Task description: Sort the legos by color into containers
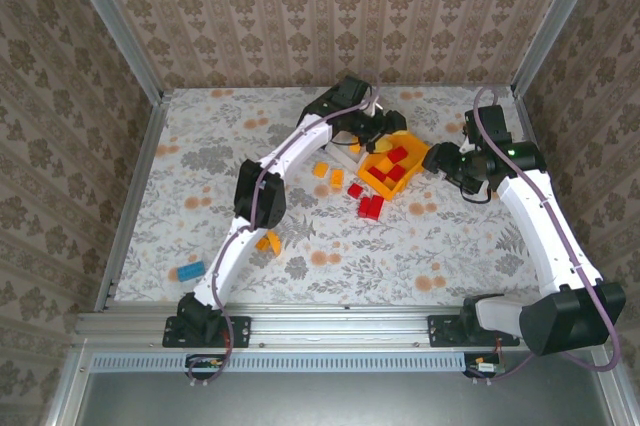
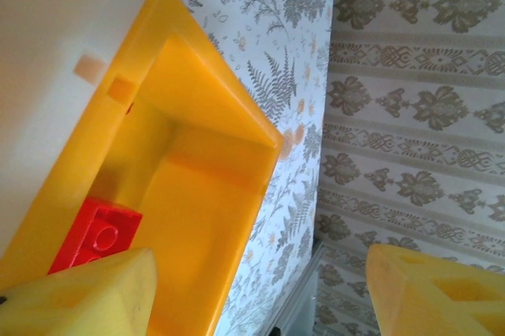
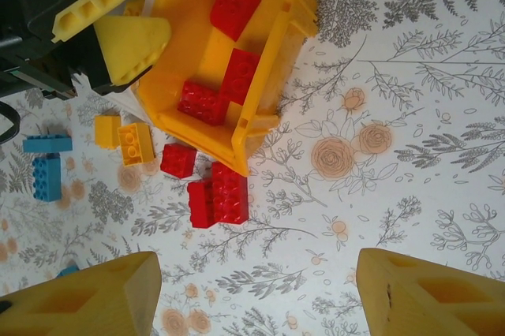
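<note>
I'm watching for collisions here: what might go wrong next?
The left gripper hangs open over the yellow bin and the right gripper sits open close beside it, so the two may clash. Red bricks lie right by the bin's corner; a bump to the bin could scatter them.

A floral tablecloth [image 1: 400,258] (grey ferns, orange roses) lies between damask-papered walls [image 1: 330,6].

In the overhead view the left arm [image 1: 290,151] stretches from its base at seven o'clock toward one o'clock, its elbow slightly bent. The left gripper [image 1: 392,132] tips downward, its yellow fingers spread with nothing between them. The right arm [image 1: 548,221] rises from five o'clock and bends toward ten o'clock. The right gripper [image 1: 432,159] is also parted and empty, near the left one.
</note>
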Robot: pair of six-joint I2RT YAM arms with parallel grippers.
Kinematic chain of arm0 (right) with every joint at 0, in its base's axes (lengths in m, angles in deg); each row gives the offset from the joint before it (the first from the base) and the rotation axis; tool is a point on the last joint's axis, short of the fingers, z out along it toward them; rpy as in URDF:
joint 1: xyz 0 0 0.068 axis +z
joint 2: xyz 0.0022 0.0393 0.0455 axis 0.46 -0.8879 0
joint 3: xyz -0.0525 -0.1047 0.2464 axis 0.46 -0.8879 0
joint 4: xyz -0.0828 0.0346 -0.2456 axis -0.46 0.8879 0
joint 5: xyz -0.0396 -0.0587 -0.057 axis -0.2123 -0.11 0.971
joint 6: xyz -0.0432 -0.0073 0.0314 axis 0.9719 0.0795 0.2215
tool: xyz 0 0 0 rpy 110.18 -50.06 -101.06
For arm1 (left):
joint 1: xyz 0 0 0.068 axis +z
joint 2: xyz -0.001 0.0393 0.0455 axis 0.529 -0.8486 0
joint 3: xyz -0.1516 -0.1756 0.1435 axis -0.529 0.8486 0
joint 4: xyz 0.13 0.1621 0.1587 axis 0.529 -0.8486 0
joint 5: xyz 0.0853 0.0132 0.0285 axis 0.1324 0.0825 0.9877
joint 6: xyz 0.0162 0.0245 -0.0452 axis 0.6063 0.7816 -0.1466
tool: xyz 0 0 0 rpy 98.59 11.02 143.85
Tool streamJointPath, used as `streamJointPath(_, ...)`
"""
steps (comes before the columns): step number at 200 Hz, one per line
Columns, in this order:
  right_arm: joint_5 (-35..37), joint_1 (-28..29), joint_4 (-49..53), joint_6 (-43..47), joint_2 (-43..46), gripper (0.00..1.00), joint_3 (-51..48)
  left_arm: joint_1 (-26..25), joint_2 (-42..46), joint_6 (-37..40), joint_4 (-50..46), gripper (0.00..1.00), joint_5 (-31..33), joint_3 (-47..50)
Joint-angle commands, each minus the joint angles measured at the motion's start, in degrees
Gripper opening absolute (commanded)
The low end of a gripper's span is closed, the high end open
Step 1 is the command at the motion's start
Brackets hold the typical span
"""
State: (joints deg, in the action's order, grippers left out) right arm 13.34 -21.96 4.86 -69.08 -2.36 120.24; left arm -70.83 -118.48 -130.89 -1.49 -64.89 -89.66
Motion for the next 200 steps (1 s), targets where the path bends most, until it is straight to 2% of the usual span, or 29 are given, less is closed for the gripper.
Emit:
streamJointPath(1, -3.2, 1.6, 4.3, 1.1, -3.2, 0.67, -0.3, 1.9, 7.9, 9.3, -9.3, 0.71, 2.8, -0.8)
streamJointPath(20, -1.5, 6.4, 7.5, 3.3, -8.0, 0.67, 0.7, 3.4, 14.0, 18.0, -16.9, 0.71, 7.6, 2.8)
streamJointPath(34, 1.4, 11.3, 7.9, 4.3, -12.2, 0.67, 1.6, 4.5, 19.8, 23.8, -20.6, 0.71, 14.1, 8.1)
streamJointPath(64, 2.5, 18.8, 4.1, 2.7, -19.4, 0.65, 1.5, 7.4, 35.0, 31.2, -20.3, 0.72, 22.9, 28.9)
streamJointPath(91, 4.1, 22.4, 0.1, 0.3, -24.5, 0.61, 1.7, 12.3, 47.0, 30.7, -15.7, 0.72, 23.1, 49.6)
streamJointPath(111, 4.3, 23.3, -2.5, -1.2, -28.0, 0.58, 2.1, 16.0, 53.4, 29.5, -12.8, 0.72, 22.4, 60.9)
streamJointPath(153, 7.1, 23.3, -5.0, -2.3, -33.3, 0.52, 2.1, 17.5, 58.3, 29.4, -12.8, 0.72, 22.8, 66.1)
streamJointPath(200, 7.5, 22.9, -7.9, -2.7, -36.7, 0.54, 3.4, 18.0, 58.7, 29.7, -13.4, 0.72, 22.0, 65.7)
